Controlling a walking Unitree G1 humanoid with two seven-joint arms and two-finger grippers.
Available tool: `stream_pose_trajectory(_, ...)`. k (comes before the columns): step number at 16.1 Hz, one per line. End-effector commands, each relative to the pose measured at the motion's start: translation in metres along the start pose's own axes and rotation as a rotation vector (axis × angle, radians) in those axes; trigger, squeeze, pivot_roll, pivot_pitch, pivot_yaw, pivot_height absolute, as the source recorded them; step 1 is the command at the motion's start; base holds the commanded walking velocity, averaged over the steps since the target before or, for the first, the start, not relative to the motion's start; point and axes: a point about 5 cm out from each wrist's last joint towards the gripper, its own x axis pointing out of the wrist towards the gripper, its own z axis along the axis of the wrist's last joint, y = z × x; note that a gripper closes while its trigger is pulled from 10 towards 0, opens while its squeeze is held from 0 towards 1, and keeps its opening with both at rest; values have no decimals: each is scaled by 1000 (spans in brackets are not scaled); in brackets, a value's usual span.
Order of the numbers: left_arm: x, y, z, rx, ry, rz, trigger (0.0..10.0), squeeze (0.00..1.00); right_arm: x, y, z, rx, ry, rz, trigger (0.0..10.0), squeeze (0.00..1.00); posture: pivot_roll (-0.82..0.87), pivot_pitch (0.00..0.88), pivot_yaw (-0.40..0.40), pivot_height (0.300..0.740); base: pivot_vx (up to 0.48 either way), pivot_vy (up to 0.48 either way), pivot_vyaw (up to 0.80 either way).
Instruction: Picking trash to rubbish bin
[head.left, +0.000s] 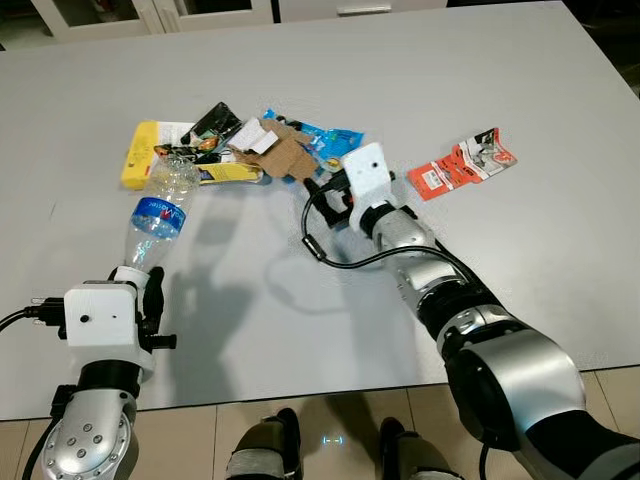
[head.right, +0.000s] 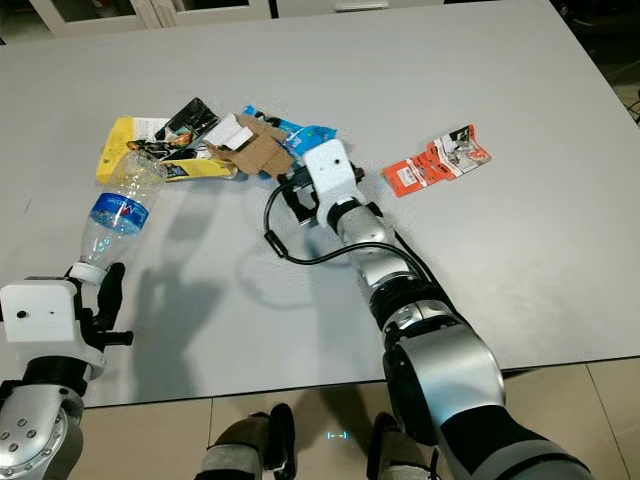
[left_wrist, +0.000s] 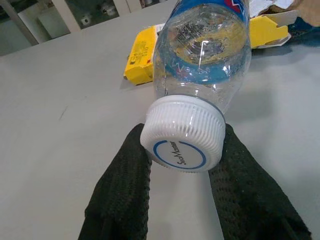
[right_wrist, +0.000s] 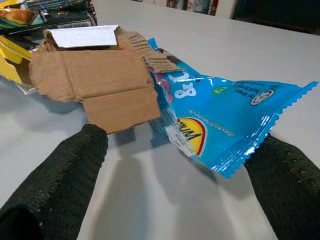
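Grey table (head.left: 480, 90): left gripper (left_wrist: 181, 165) clamping bottle (head.left: 158, 215) (by its cap), right gripper (right_wrist: 175, 165) spread wide before blue wrapper (right_wrist: 225, 120)

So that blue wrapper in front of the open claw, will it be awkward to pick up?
Probably floppy and light: the blue wrapper is thin, creased film. Its glossy surface may slip between the right gripper fingers. It lies partly under the cardboard piece, which might shift too.
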Motion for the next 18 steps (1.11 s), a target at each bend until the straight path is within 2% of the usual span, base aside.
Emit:
stream_pose_trajectory(1,-4,2,1,10,10,5,10000,0,-2,6,-7,-2,17,16,3804,0,221,279,74,740,0,0,0)
stream_pose_trajectory(2,-5,2,1,10,11,5,10000,0,-3,6,-9,-1,19,16,0,0,221,283,74,740,0,0,0)
stream_pose_trajectory(18,-5,1,1,5,14,6,10000,0,-7,0,-12,9,1,9,0,0,217,287,73,740,0,0,0)
